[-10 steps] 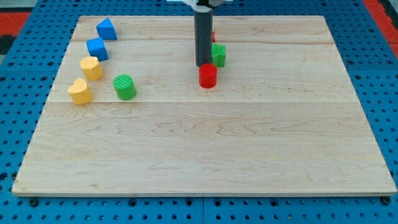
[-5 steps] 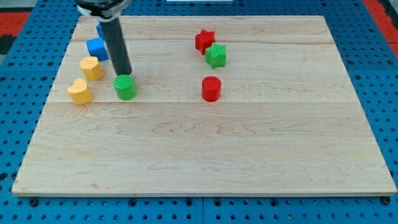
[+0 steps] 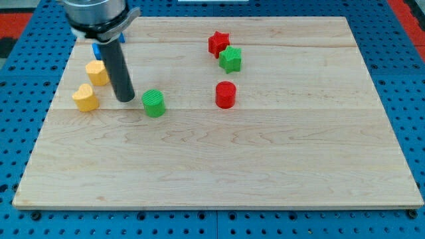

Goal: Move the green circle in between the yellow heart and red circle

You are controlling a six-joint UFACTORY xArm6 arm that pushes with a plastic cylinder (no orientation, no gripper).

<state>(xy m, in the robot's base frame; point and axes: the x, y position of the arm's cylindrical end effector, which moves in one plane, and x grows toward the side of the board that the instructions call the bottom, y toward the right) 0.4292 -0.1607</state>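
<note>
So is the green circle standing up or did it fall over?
Standing up. The green circle sits flat on the board with its round ridged top facing up, to the view's right of my tip.

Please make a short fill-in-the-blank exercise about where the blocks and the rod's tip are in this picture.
1. My tip stands between the yellow heart and the green ____.
2. The green star lies just below and right of the ____ star.
3. The red circle is to the view's ____ of the green circle.
4. The block just above the yellow heart, partly behind the rod, is ____.

Missing words: circle; red; right; yellow
</note>
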